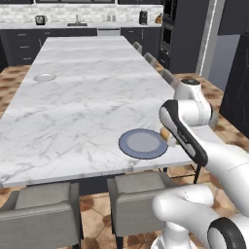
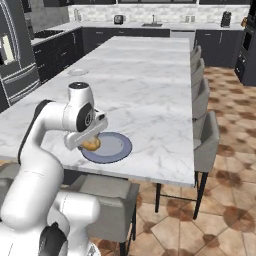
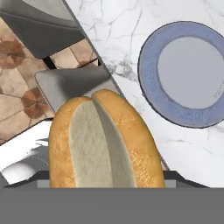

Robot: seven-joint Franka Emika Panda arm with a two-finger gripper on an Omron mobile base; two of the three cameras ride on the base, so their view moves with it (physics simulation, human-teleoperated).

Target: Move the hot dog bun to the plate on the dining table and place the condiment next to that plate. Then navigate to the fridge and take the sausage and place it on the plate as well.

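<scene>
My gripper [image 2: 89, 140] is shut on the hot dog bun [image 3: 103, 142], a golden-tan roll with a pale split top, and the bun hides the fingertips. It hangs over the near right edge of the dining table [image 1: 73, 107], just beside the blue-grey plate [image 1: 124, 144]. The right base view shows the bun [image 2: 93, 145] at the left rim of the plate [image 2: 123, 149]. From the hand, the plate [image 3: 146, 65] lies bare at the upper right. In the left base view my arm half covers the bun [image 1: 167, 134]. The condiment and the sausage are out of view.
A small whitish dish [image 1: 44, 77] lies far off on the table's left side. Grey stools [image 1: 138, 194] stand under the near edge, and several more [image 2: 205, 140] line the right side. The silver fridge [image 2: 14, 55] stands at the left of the right base view.
</scene>
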